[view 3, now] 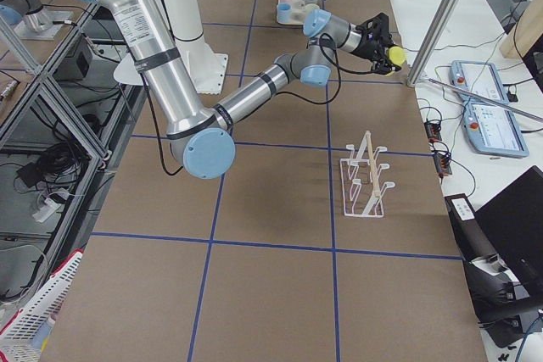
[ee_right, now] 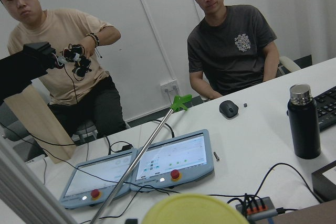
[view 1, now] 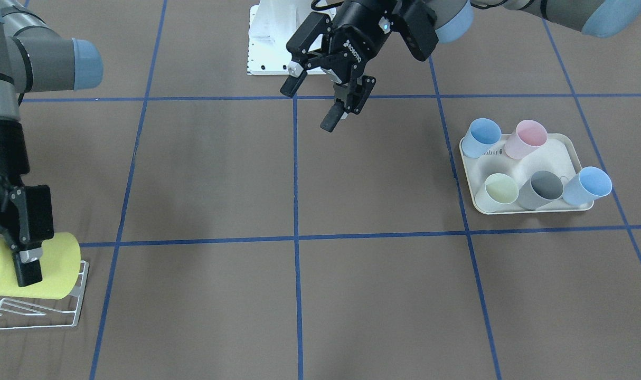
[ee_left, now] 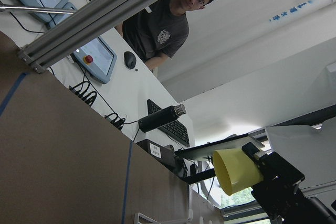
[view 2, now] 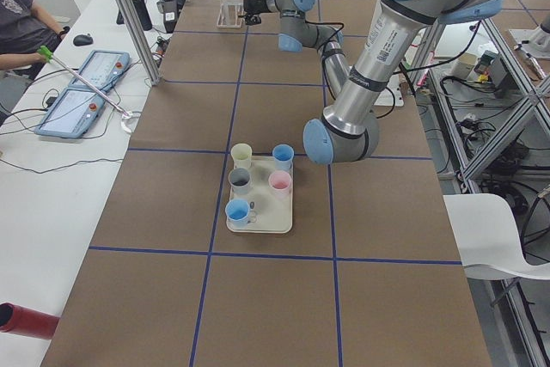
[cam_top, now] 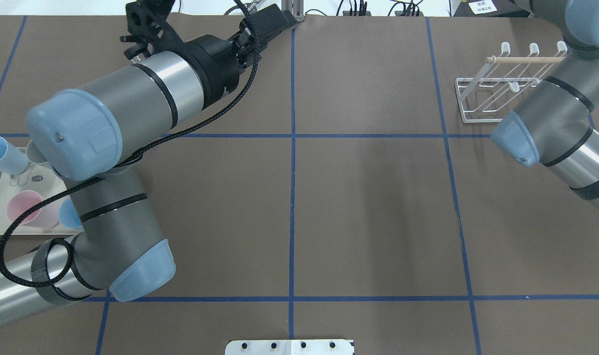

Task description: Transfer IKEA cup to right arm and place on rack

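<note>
**Yellow cup gripped by right arm at rack; left gripper open and empty**

Front-facing view, read left to right. At the far left edge the right gripper (view 1: 22, 253) is seen clamped on the yellow cup (view 1: 56, 266). The cup is held on its side, clear of the table (view 1: 220, 174). In this view the cup is overlapped with the upper end of the white wire rack (view 1: 33, 309); whether the rack is touched cannot be told from it. In the exterior right view the cup is shown raised in the air, apart from the rack.

At top centre the left gripper (view 1: 310, 105) is held above the table, just in front of the white base plate (view 1: 267, 42). Its jaws are spread wide and nothing is held between them.

At the right a cream tray (view 1: 555, 153) is set on the table, well apart from both grippers. Five cups are carried on it:
- a blue cup (view 1: 481, 137) and a pink cup (view 1: 526, 138) at the back
- a pale green cup (view 1: 497, 191), a grey cup (view 1: 541, 189) and a second blue cup (view 1: 588, 186) at the front, the last at the tray's right edge

The table is crossed by blue tape lines (view 1: 295, 174).
</note>
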Controlling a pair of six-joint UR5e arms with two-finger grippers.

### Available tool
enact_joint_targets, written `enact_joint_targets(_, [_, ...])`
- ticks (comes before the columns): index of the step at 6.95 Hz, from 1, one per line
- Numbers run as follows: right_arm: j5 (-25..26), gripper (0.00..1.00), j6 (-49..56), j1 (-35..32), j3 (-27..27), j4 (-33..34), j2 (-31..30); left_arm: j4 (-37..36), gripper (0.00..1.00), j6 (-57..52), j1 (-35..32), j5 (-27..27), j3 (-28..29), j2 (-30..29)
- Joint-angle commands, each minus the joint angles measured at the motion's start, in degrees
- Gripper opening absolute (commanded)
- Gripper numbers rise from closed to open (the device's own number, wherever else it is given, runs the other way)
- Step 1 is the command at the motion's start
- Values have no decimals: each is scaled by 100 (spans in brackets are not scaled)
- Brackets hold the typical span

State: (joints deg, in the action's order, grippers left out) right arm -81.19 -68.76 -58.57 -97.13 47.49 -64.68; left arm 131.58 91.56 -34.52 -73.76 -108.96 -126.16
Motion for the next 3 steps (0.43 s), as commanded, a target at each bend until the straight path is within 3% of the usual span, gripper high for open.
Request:
enact_joint_targets(1, [33, 8, 677, -320, 369, -3, -210, -613, 100, -628, -466, -15, -38, 213])
enact_joint_targets(3, [548, 8, 1117, -540, 344, -56, -588, -642, 100, -1122, -678, -50, -38, 705])
